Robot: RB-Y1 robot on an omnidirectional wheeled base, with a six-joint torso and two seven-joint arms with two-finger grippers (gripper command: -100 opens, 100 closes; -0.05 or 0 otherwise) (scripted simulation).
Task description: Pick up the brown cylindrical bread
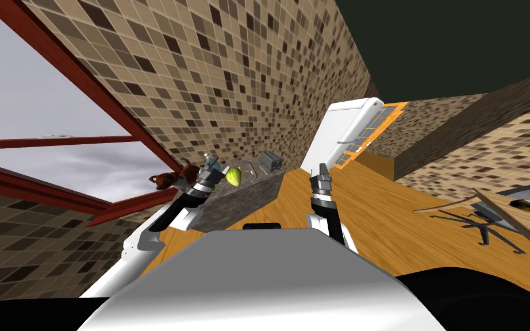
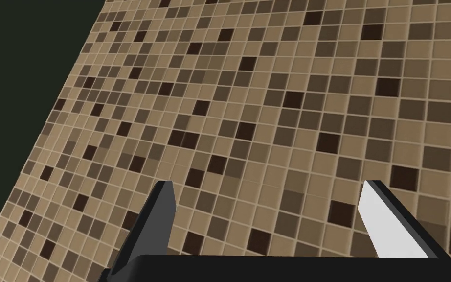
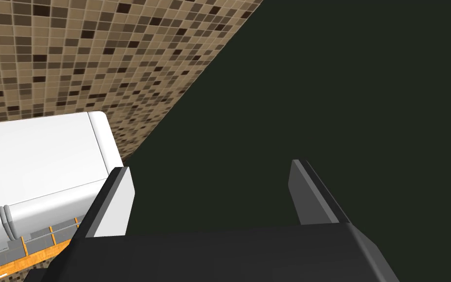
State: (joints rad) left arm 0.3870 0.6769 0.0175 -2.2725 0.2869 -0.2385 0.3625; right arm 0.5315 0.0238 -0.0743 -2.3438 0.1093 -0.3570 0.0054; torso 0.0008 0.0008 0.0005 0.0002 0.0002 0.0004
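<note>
While the left gripper (image 2: 269, 186) and right gripper (image 3: 211, 166) both gape empty, the left should tip down toward the brown cylindrical bread (image 1: 165, 180) on the grey speckled counter (image 1: 246, 198).

Reading as a home kitchen. A brown mosaic-tiled wall (image 2: 268, 98) is facing the jaws of the left gripper (image 2: 268, 188). A grey stone counter (image 1: 246, 198) is running close by those jaws, carrying a grey toaster-like box (image 1: 271, 161) farther along. A white fridge (image 3: 38, 156) is standing ahead of the jaws of the right gripper (image 3: 211, 169). A wood floor (image 1: 384, 218) is spreading below them. A red-framed window (image 1: 114, 138) is sitting off to the outer side of the left jaws.
</note>
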